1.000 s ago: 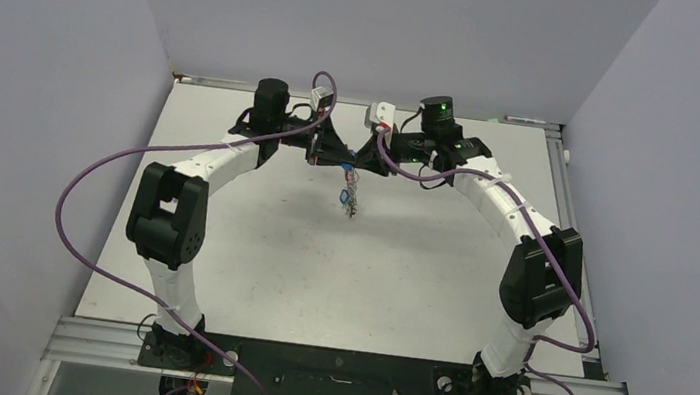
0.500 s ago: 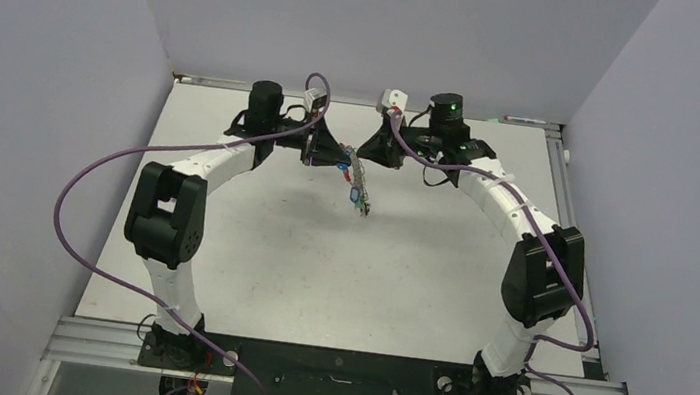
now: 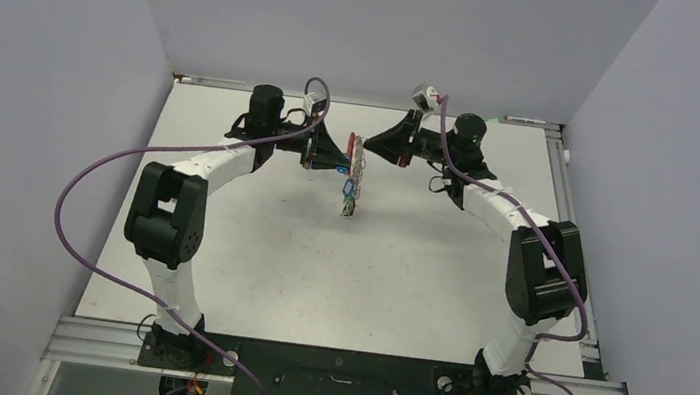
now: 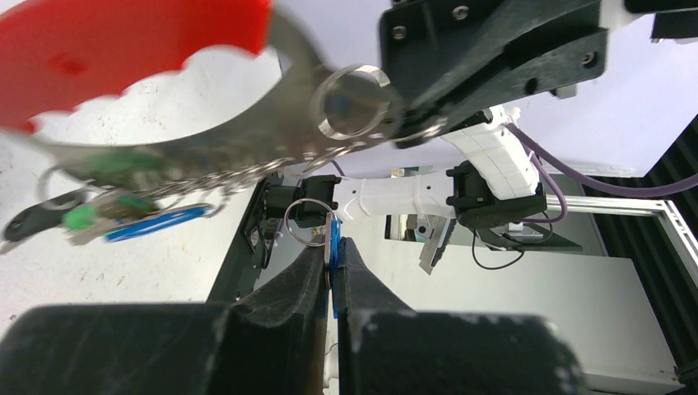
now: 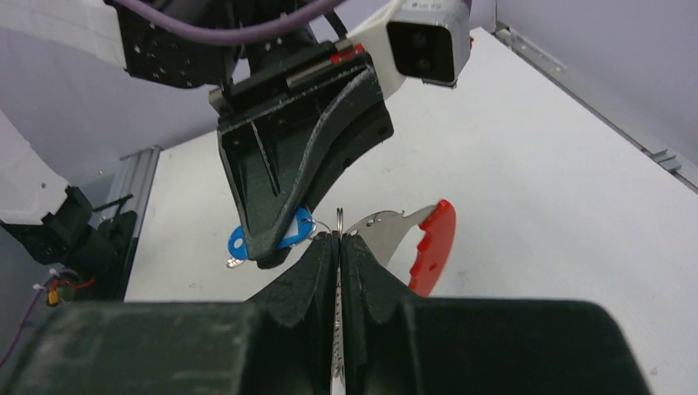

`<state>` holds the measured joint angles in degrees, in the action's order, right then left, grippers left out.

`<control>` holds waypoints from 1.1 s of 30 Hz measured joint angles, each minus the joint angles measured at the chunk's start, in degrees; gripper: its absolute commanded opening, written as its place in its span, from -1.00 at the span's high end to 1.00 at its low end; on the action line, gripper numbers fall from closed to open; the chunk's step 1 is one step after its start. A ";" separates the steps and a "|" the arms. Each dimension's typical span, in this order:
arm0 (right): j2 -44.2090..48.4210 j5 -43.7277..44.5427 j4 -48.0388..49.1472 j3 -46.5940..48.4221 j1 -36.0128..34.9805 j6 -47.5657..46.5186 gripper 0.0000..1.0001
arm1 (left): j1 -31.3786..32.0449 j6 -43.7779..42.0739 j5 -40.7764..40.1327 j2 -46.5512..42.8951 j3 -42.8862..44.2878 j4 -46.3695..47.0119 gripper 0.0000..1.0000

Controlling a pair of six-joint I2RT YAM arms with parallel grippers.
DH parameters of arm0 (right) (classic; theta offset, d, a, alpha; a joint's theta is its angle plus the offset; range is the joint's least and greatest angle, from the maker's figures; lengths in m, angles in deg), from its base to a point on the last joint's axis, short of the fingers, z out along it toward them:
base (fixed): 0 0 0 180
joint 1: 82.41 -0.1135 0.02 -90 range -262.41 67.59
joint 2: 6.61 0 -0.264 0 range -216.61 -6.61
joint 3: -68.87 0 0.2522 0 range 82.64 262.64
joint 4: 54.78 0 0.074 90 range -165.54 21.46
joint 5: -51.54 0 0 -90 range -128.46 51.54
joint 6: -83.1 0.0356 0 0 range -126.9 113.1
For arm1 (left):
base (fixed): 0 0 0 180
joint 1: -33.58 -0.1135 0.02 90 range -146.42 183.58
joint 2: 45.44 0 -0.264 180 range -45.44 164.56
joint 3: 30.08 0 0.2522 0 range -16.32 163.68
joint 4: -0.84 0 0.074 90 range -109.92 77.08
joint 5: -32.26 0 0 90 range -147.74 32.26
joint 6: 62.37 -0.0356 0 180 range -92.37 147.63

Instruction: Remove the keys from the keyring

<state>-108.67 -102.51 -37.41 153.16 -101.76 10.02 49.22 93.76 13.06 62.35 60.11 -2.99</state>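
The keyring (image 3: 361,155) hangs in the air between my two grippers at the back of the table (image 3: 316,274). In the left wrist view its red part (image 4: 123,49) and silvery part (image 4: 272,136) fill the upper left. The keys (image 3: 350,198) dangle below it, with green and blue tags (image 4: 107,218). My left gripper (image 4: 332,247) is shut on a blue-tagged key (image 5: 276,234) that carries a small split ring. My right gripper (image 5: 339,239) is shut on a thin metal ring at the keyring's (image 5: 420,234) silvery end. Left gripper (image 3: 342,162) and right gripper (image 3: 370,150) nearly touch.
Purple cables (image 3: 109,158) loop from both arms. Grey walls (image 3: 33,118) enclose the table on three sides. A metal rail (image 3: 335,367) with the arm bases runs along the near edge.
My right gripper has shut and its wrist has turned and risen toward the back. The keyring has lifted upright between the grippers, and the hanging keys have swung. The left gripper barely moved.
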 measured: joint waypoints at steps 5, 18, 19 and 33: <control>-0.04 -0.87 12.28 -0.70 0.59 10.51 0.90 | 0.00 -0.90 -0.07 0.00 0.00 -0.44 1.00; -0.04 -0.96 17.18 -2.80 2.54 13.99 0.90 | -0.11 -30.58 -16.83 -1.22 6.47 -29.73 1.00; -0.04 -0.96 17.09 -2.86 2.56 13.94 0.90 | -0.11 -33.38 -20.31 -2.08 6.49 -32.02 1.00; -0.04 -1.62 16.39 -2.99 2.91 13.64 0.89 | -0.90 -56.96 -63.34 -1.79 6.78 -48.35 1.00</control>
<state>-108.72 -104.13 -21.01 150.16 -98.86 23.66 48.33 36.80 -50.28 60.55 66.88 -51.33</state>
